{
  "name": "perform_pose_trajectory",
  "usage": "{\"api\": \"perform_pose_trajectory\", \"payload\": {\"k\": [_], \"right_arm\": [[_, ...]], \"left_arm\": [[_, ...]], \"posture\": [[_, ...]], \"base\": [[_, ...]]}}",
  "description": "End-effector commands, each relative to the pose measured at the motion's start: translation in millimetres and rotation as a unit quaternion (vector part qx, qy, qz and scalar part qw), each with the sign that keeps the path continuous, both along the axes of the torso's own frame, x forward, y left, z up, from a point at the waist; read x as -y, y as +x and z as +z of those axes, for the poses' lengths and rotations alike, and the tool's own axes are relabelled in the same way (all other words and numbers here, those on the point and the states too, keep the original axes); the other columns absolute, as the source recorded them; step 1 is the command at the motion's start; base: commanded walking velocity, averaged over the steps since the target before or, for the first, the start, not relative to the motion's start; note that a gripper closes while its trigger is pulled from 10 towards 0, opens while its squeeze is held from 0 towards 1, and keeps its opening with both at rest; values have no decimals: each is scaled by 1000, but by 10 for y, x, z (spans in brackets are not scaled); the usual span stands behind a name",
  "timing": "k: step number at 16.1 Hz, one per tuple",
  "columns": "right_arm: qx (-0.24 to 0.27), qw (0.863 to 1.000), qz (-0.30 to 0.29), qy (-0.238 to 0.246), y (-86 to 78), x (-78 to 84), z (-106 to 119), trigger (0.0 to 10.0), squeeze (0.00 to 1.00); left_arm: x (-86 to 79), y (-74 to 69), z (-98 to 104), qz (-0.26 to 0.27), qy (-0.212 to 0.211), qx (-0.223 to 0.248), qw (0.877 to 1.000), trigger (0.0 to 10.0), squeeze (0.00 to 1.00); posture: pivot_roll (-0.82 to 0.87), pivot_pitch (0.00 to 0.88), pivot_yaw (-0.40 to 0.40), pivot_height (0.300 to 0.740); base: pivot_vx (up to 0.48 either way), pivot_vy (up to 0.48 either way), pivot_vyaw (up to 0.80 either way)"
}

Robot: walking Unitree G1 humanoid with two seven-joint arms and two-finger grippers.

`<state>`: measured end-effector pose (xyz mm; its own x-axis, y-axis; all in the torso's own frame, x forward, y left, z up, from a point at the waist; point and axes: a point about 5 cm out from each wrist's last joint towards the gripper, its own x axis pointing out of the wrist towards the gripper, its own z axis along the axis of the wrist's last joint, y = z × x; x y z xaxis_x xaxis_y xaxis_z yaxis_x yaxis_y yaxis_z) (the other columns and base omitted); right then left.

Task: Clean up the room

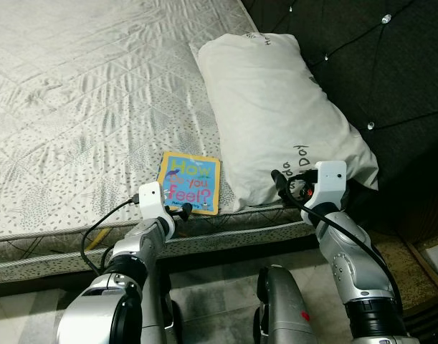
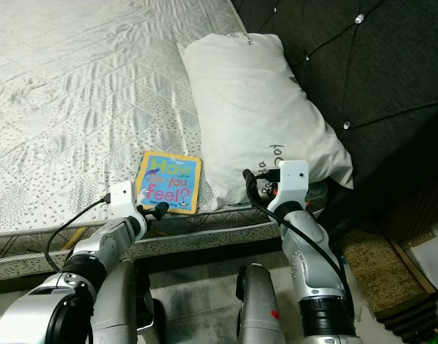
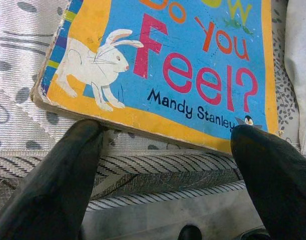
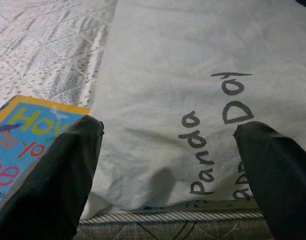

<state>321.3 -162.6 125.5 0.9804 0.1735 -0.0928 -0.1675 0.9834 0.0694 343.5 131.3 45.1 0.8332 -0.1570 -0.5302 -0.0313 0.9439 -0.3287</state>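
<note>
A blue and yellow children's book (image 1: 189, 182) titled "How Do You Feel?" lies flat near the front edge of the bed, beside a white pillow (image 1: 276, 107). My left gripper (image 3: 168, 142) is open at the book's (image 3: 163, 65) near edge, its two fingertips (image 3: 85, 137) touching or almost touching that edge above the mattress piping. My right gripper (image 4: 168, 132) is open too, held just in front of the pillow's (image 4: 208, 75) near end, where "Panda Dot" is written; the book's corner (image 4: 27, 135) lies beside it.
The bed (image 1: 82, 93) has a pale quilted cover. A dark tufted headboard (image 1: 376, 64) stands on the right behind the pillow. A woven mat (image 2: 380, 276) lies on the floor at the lower right. The bed's side rail (image 1: 226, 233) runs just below both grippers.
</note>
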Motion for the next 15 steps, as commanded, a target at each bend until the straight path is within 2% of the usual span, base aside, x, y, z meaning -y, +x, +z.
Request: {"api": "perform_pose_trajectory", "payload": {"k": [1,6,10,13,15], "right_arm": [[3,1000,-12,-3,-22,50,18,10000,0],[5,1000,-15,0,-17,33,19,10000,0],[8,1000,-17,-1,-21,42,40,10000,0],[8,1000,-22,-2,-32,70,34,10000,0],[7,1000,-24,-1,-31,73,27,10000,0]], "left_arm": [[15,9,5,-3,6,-1,1000,10000,0],[79,21,7,-12,7,-3,1000,10000,0],[162,92,103,-17,6,8,1000,10000,0],[276,165,240,-32,-13,40,999,10000,0],[262,166,269,-20,-25,59,998,10000,0]], "posture": [[-109,141,-22,585],[-110,141,-16,585],[-123,142,-10,585],[-121,140,-4,585],[-107,140,-1,585]], "base": [[0,0,0],[0,0,0],[0,0,0],[0,0,0],[0,0,0]]}}
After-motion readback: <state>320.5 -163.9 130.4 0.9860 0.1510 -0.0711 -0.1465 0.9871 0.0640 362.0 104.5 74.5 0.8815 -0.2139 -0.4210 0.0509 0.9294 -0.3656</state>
